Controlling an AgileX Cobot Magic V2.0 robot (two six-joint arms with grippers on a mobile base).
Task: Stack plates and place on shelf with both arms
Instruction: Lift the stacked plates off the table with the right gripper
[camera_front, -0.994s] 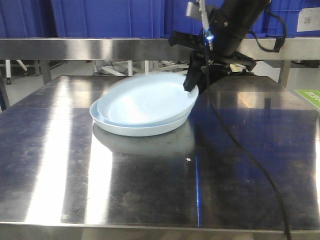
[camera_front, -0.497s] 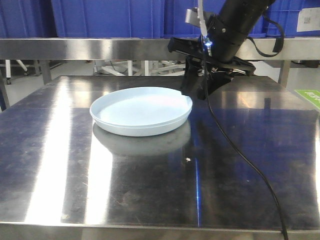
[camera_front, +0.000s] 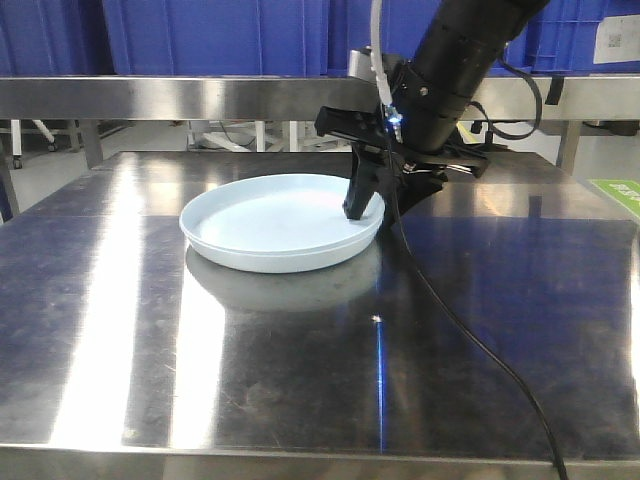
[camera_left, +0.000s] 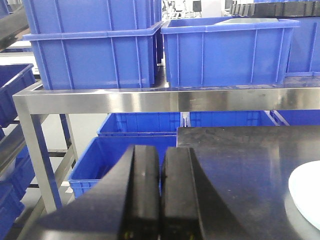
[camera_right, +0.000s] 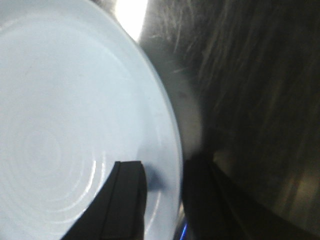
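Note:
The two pale blue-white plates lie nested as one stack at the middle of the steel tabletop. My right gripper stands open over the stack's right rim, one finger inside the plate and the other outside it. In the right wrist view the rim of the plates runs through the gap of the right gripper, untouched on both sides. My left gripper is shut on nothing, off the table's left edge, with a sliver of plate at far right. The shelf crosses behind the table.
Blue plastic crates stand on the shelf rail, and more blue crates sit below it. A black cable trails from the right arm across the tabletop toward the front edge.
The upper plate, tilted in the right gripper a second ago, now lies flat in the lower one. The right gripper let go, rose, then moved left and down over the rim.

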